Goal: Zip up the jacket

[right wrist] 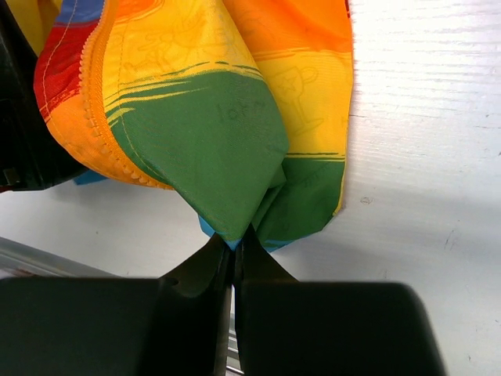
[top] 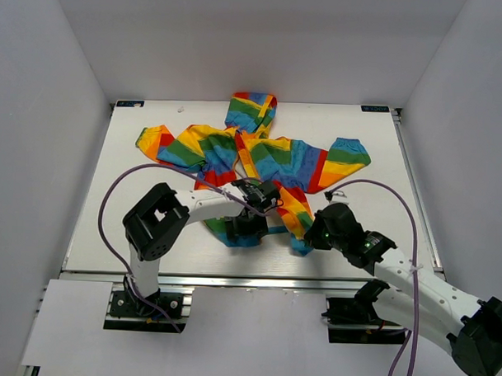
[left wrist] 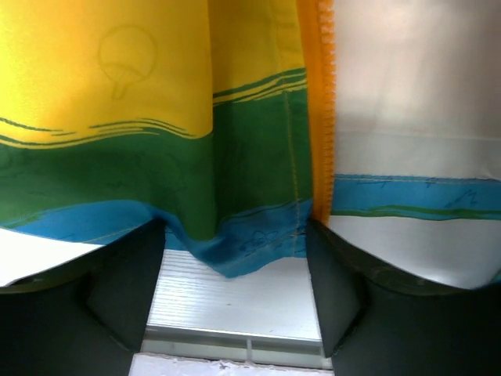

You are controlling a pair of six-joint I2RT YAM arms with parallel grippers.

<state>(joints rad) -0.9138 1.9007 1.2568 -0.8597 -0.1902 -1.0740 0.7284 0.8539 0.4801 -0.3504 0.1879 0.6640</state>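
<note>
jacket (top: 277, 160) unzipped on table (top: 142, 234), hood (top: 252, 112) at 12 o'clock | left gripper (left wrist: 235, 290) spread, fabric draped between fingers (left wrist: 117, 298) | right gripper (right wrist: 233, 244) pinching jacket hem (right wrist: 228, 221) at its 5 o'clock

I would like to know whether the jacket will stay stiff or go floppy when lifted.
Probably floppy: the jacket bunches into folds where the right hand pinches it. Likely light, as the cloth looks thin and drapes softly. The zipper band would probably sag rather than stay straight.
</note>
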